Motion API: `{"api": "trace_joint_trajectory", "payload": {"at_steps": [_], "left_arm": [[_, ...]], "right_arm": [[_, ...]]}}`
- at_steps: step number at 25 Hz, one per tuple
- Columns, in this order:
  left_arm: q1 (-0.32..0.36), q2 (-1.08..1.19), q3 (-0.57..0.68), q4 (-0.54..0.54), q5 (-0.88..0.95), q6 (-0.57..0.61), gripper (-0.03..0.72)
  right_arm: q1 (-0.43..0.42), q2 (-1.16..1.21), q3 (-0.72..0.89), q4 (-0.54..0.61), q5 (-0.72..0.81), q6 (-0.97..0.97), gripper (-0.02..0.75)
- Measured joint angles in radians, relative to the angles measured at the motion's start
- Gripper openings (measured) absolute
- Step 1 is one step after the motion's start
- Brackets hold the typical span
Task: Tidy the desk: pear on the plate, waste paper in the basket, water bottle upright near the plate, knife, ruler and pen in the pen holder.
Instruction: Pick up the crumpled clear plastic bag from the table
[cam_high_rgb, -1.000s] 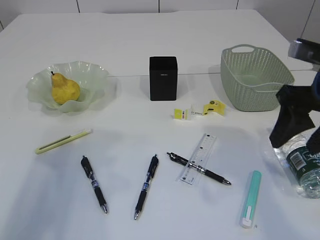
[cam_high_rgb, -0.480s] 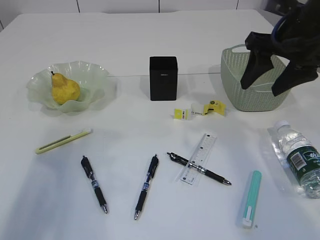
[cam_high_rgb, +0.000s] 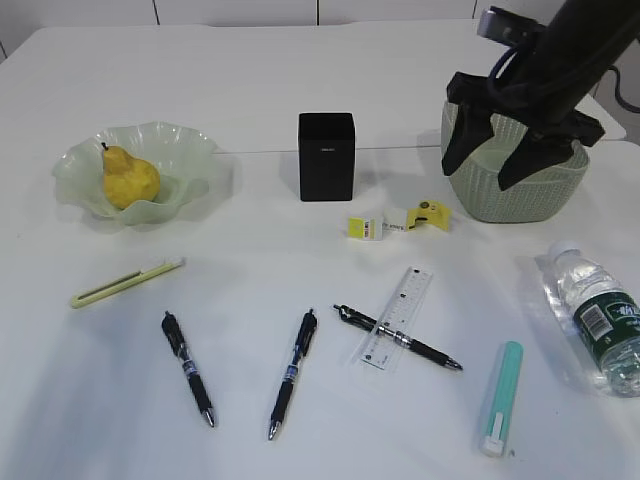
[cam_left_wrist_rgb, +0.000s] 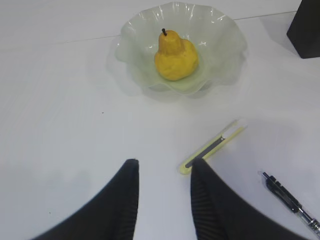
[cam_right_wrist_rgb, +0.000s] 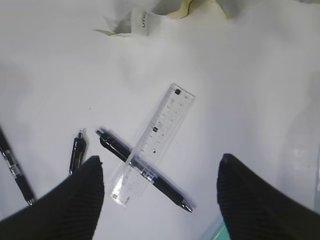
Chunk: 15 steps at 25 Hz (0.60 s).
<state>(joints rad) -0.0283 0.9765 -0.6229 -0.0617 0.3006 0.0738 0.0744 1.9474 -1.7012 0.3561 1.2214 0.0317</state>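
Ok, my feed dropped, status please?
Both jaws open, empty. Right gripper up by the basket. Pear plated; bottle lying down. Ruler crosses one pen.

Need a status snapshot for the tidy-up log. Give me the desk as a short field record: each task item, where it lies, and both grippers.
pear: yellow pear sits in the pale green ruffled glass plate
waste paper: yellow and white crumpled strip on the white desk, beside the sage-green woven-look basket, not in it
water bottle: clear bottle with green label lying on its side at the right edge
ruler: clear plastic ruler lying across a black pen
pen holder: matte black square box, upright
left gripper: open, empty
right gripper: open, empty, in front of the basket
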Motion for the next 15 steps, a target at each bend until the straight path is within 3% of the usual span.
{"api": "trace_joint_trajectory", "payload": {"at_steps": [6,15], "left_arm": [[0.0,0.0,0.0,0.0,0.003,0.0,0.24],[0.0,0.0,0.0,0.0,0.005,0.0,0.239]], "right_arm": [[0.06,0.055,-0.065,0.014,0.002,-0.015,0.552],[0.064,0.098,-0.115,0.011,0.004,-0.107,0.552]]}}
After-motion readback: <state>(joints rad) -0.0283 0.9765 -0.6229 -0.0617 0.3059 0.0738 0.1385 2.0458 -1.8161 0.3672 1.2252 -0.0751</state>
